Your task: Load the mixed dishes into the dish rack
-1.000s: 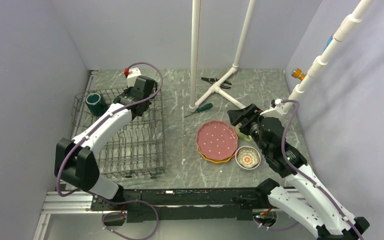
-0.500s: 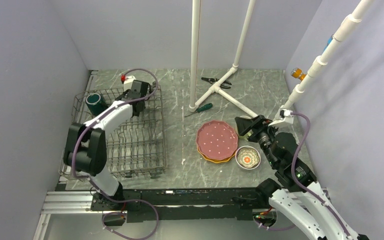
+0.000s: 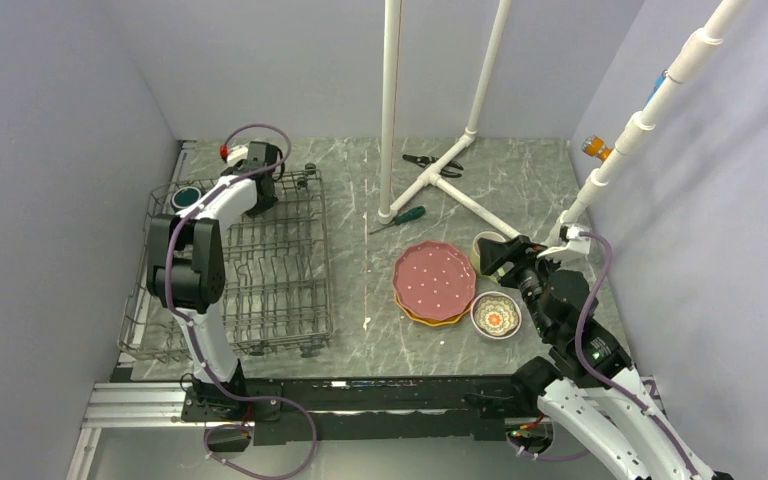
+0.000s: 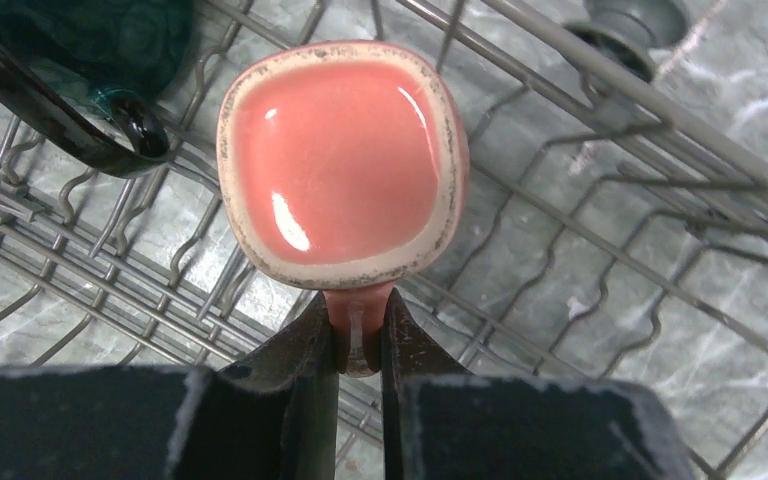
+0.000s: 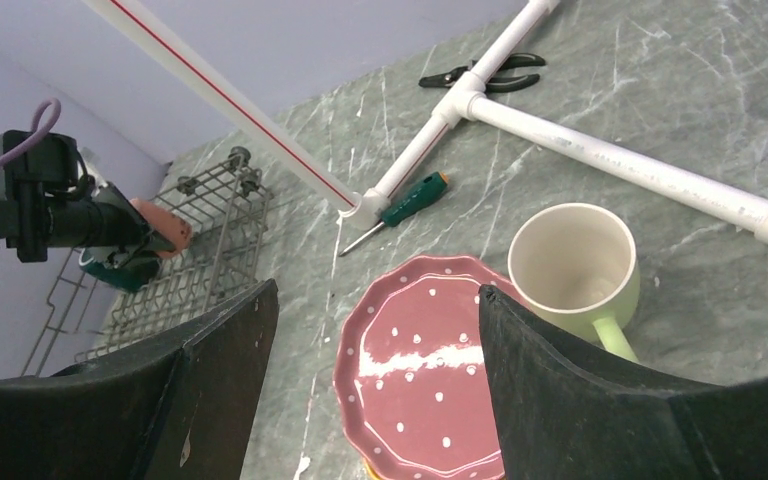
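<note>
My left gripper (image 4: 358,330) is shut on the handle of the salmon mug (image 4: 340,160), which hangs base toward the camera over the far end of the dish rack (image 3: 270,270). The dark green mug (image 4: 70,60) sits in the rack beside it. My right gripper (image 5: 375,290) is open above the pink dotted plate (image 5: 420,370), with nothing between its fingers. The light green mug (image 5: 572,262) stands upright to its right. In the top view the pink plate (image 3: 434,279) lies on a yellow-orange plate (image 3: 430,320), next to a floral bowl (image 3: 496,316).
A white pipe frame (image 3: 430,180) stands at the back middle of the table. A green-handled screwdriver (image 3: 400,217) and pliers (image 3: 430,162) lie near its feet. Grey walls close in on the left and right.
My left arm has carried the salmon mug toward the rack's far-left corner. My right gripper has drawn back a little near the light green mug, its jaws slightly wider.
</note>
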Robot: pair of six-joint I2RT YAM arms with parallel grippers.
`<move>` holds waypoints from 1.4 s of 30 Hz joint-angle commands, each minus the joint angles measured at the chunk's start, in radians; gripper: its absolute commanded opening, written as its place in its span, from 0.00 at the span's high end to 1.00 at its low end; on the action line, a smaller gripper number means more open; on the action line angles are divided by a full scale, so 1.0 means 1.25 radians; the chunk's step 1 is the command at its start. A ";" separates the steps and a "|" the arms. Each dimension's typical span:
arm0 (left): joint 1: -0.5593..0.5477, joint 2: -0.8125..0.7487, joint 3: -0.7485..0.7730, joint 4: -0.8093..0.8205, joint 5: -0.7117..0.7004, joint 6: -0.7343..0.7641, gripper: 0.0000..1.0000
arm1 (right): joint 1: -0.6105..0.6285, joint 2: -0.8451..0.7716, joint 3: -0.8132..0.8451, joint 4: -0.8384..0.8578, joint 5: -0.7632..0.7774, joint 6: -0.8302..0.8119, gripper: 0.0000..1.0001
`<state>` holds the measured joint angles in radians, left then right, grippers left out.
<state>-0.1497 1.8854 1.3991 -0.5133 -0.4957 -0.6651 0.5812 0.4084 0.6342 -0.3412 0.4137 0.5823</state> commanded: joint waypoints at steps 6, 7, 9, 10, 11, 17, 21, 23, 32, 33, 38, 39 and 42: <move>0.052 0.047 0.084 -0.051 0.013 -0.109 1.00 | -0.001 -0.016 0.003 0.008 0.041 -0.025 0.25; 0.056 0.050 0.087 -0.050 0.016 -0.117 1.00 | -0.001 -0.015 0.003 0.011 0.041 -0.024 0.25; 0.061 0.053 0.086 -0.043 0.022 -0.125 1.00 | -0.001 -0.008 0.005 0.014 0.038 -0.022 0.25; 0.062 0.054 0.085 -0.038 0.021 -0.128 1.00 | -0.001 -0.005 0.007 0.013 0.037 -0.020 0.25; 0.063 0.054 0.083 -0.031 0.023 -0.125 1.00 | -0.001 -0.001 0.010 0.012 0.035 -0.018 0.25; 0.070 0.040 0.063 -0.007 0.007 -0.126 1.00 | -0.001 0.014 0.009 0.010 0.029 -0.005 0.25; 0.078 0.031 0.049 0.018 0.010 -0.112 1.00 | -0.001 0.018 0.007 0.016 0.023 0.000 0.25; 0.079 0.033 0.050 0.021 0.002 -0.099 1.00 | 0.000 0.021 0.004 0.018 0.021 0.002 0.25; 0.098 0.042 0.030 0.029 0.035 -0.104 1.00 | -0.002 0.031 0.005 0.020 0.017 0.012 0.25; 0.099 0.046 0.030 0.026 0.039 -0.103 1.00 | 0.000 0.032 0.007 0.021 0.019 0.011 0.25; 0.103 0.047 0.030 0.022 0.042 -0.105 0.76 | -0.001 0.034 0.009 0.020 0.022 0.015 0.25; 0.102 0.047 0.032 0.017 0.043 -0.106 0.67 | -0.001 0.034 0.008 0.022 0.020 0.018 0.25; 0.103 0.049 0.040 0.007 0.049 -0.101 0.43 | -0.001 0.036 0.003 0.027 0.011 0.025 0.25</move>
<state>-0.0246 1.9591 1.4250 -0.5117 -0.4366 -0.7940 0.5812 0.4461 0.6342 -0.3492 0.4366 0.5987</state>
